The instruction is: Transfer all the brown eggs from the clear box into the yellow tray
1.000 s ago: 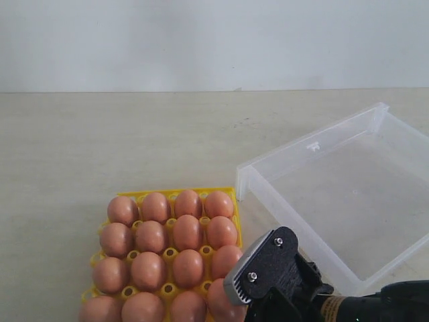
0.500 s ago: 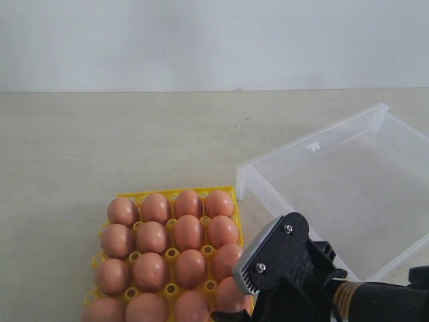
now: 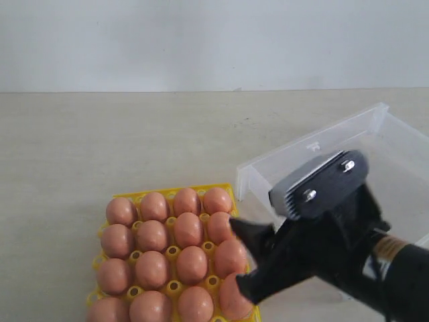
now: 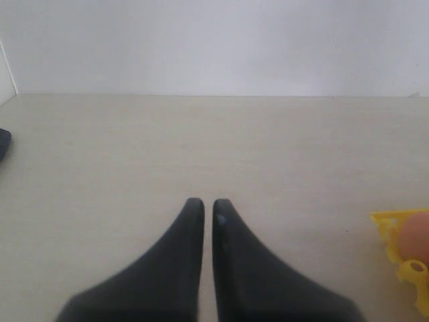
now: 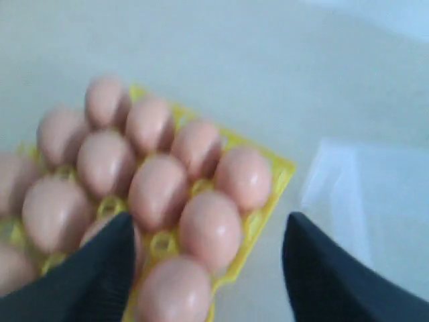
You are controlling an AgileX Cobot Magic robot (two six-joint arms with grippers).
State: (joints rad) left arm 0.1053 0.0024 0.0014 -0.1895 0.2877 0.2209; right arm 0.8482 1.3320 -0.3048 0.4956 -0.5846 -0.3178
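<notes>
The yellow tray [image 3: 231,192] lies at the lower left of the exterior view, every visible cup filled with brown eggs [image 3: 188,229]. My right gripper [image 3: 236,256] hovers open over the tray's right edge, nothing between its fingers. In the right wrist view the right gripper [image 5: 209,225] straddles the tray's rim [image 5: 278,181] and the nearest brown eggs [image 5: 209,228]. The clear box [image 3: 249,180] stands to the right; I see no eggs inside it. My left gripper [image 4: 204,204] is shut over bare table, with the tray's corner [image 4: 395,228] off to one side.
The beige table [image 3: 100,147] stretches back to a white wall [image 3: 201,40]. The box's near wall [image 5: 348,194] sits close beside the tray. A dark object [image 4: 3,144] pokes in at the edge of the left wrist view.
My right gripper has let go of an egg at the tray's front right corner, closed a little, and lifted up and towards the box. The left arm has not moved.
</notes>
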